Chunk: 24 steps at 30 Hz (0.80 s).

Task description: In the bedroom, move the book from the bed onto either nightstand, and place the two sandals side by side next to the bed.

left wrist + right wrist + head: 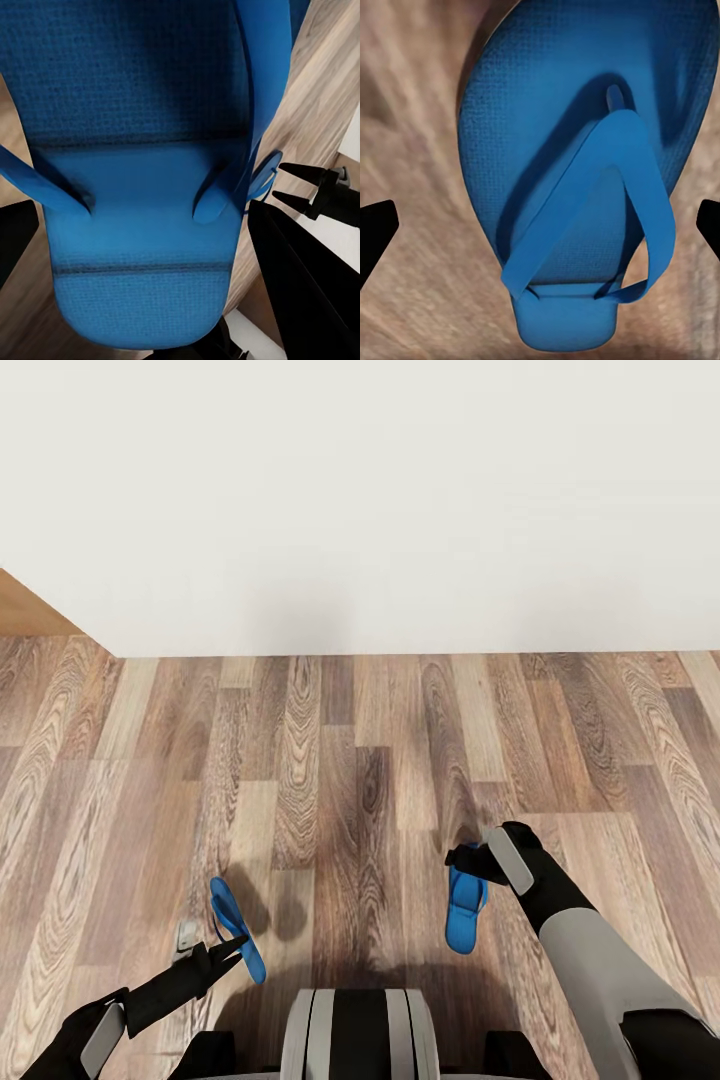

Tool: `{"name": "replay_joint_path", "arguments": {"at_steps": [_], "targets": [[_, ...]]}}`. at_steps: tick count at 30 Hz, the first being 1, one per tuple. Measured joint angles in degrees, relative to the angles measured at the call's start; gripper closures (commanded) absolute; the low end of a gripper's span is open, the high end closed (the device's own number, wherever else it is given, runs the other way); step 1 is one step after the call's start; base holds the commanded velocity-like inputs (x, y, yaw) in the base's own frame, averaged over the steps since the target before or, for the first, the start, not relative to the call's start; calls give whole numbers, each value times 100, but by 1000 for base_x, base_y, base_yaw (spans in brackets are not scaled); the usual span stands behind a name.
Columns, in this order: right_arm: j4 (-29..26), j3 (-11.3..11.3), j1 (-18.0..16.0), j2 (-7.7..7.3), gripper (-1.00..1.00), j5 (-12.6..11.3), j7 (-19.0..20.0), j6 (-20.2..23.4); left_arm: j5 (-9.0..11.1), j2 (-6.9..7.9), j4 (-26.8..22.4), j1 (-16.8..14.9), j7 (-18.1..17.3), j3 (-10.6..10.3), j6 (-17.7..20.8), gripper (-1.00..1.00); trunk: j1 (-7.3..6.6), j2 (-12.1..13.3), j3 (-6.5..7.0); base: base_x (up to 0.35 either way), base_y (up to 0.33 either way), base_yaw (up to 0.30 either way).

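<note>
We have one blue sandal [236, 928] at the left gripper [236, 945], just ahead of the robot's base [358, 1032], and the other sandal [465, 908] at the right gripper [470, 865], further over on the wood-plank floor [350, 760]. The two are well apart, not yet side by side.

In the left wrist view the sandal [142, 187] looms close, its sole and strap seen from the heel end, with a dark finger on either side. The finger tips stand apart with its heel part between them, so we judge the left jaws closed on it, the sandal tilted and seemingly lifted off the planks.

In the right wrist view the other sandal [577, 172] sits toe-up between two dark finger tips [375, 229] standing wide apart and clear of it, so those jaws are spread and hold nothing that we can see. Whether it lies flat on the floor we cannot say for sure.

We expect these flip-flops to be light, thin and flexible, likely to flop or swing if pinched at one end. The firmest hold looks to be across the sole's edge near the middle, or at the strap junction. Beyond the floor we see a plain white wall [400, 490] and a strip of lighter wood [30, 610] at the left.
</note>
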Motion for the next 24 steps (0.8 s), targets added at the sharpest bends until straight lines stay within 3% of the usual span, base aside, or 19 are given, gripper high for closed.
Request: {"name": "replay_joint_path", "arguments": {"at_steps": [24], "targets": [[-3, -4, 0, 2, -100, -4, 6, 0, 10, 0, 0, 0, -5, 1, 0, 100, 0, 0, 0, 0, 0, 0]]}}
